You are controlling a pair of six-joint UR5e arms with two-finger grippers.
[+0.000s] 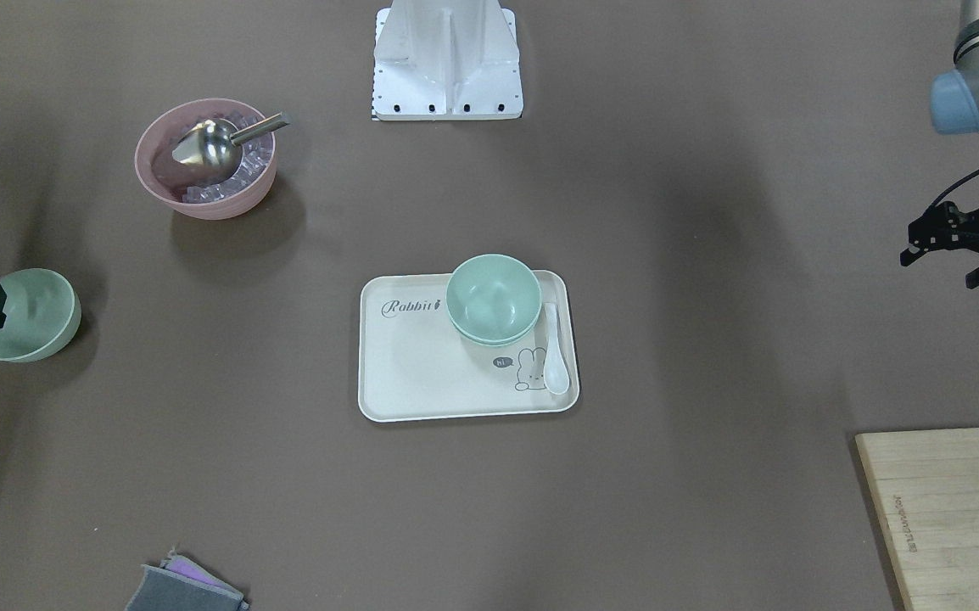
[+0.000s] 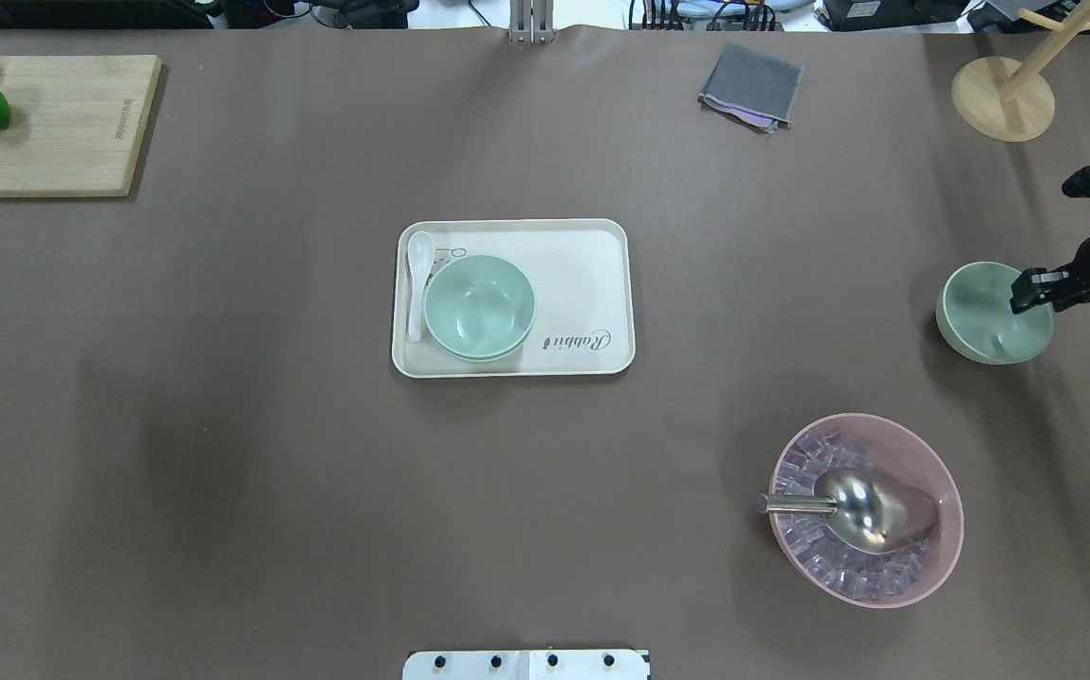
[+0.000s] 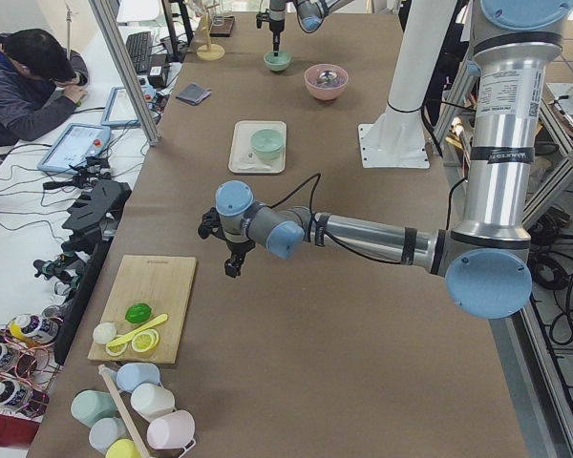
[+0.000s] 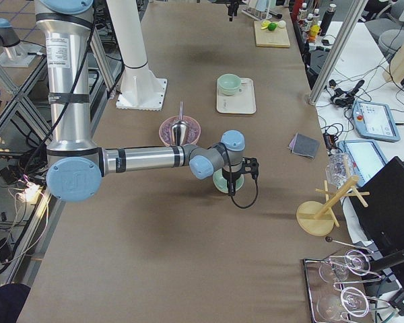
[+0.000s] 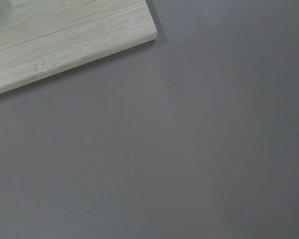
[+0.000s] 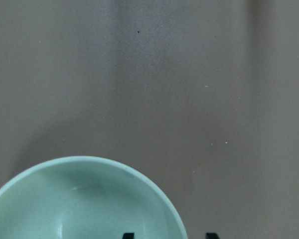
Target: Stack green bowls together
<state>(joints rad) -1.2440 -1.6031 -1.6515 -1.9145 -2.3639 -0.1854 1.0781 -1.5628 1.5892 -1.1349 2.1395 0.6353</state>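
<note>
Two green bowls (image 2: pixel 479 307) sit stacked in one another on a cream tray (image 2: pixel 583 283) at the table's middle; the stack also shows in the front-facing view (image 1: pixel 494 297). The third green bowl (image 2: pixel 984 316) stands alone on the table at my far right. My right gripper (image 2: pixel 1027 291) is open and low at this bowl's rim. In the right wrist view one fingertip (image 6: pixel 128 235) is inside the bowl (image 6: pixel 79 204) and the other is outside it. My left gripper (image 1: pixel 941 270) is open and empty, hovering near the cutting board, far from all bowls.
A pink bowl (image 2: pixel 866 510) with ice cubes and a metal scoop stands near the lone bowl. A white spoon (image 2: pixel 417 274) lies on the tray. A cutting board (image 2: pixel 54 123) with lime and lemon is at far left, a grey cloth (image 2: pixel 750 85) and wooden stand (image 2: pixel 1003 94) at the far side.
</note>
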